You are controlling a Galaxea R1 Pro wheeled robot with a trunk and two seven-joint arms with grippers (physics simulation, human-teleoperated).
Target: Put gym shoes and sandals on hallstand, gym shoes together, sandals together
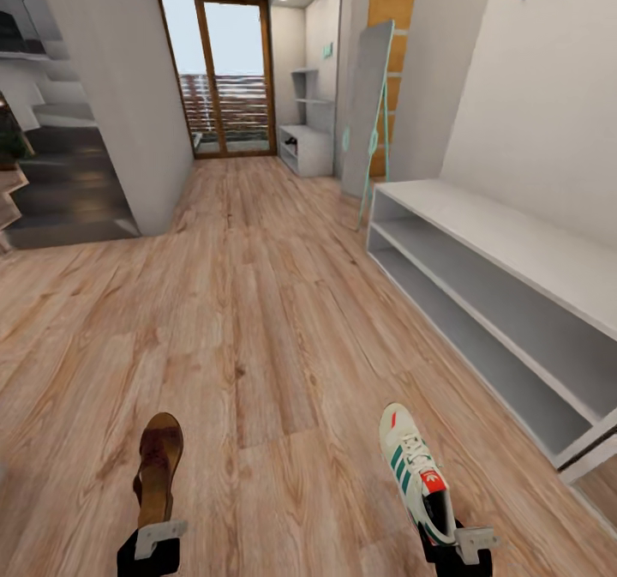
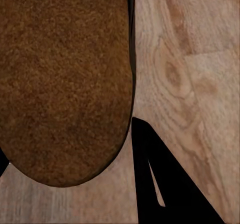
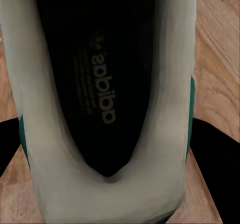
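Transport is the step in hand: the left gripper [image 1: 158,532] pinches a sandal [image 1: 159,467] by its heel, and the right gripper [image 1: 454,541] pinches a gym shoe [image 1: 417,472] likewise, both above the corridor floor [image 1: 257,337]. Next, I judge, the robot must turn right toward the hallstand [image 1: 514,243] and lower each onto it.

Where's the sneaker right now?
The sneaker is at the lower right of the head view, held up at its heel end by the right gripper, toe pointing down the corridor. The pale grey shoe rack stands to its right.
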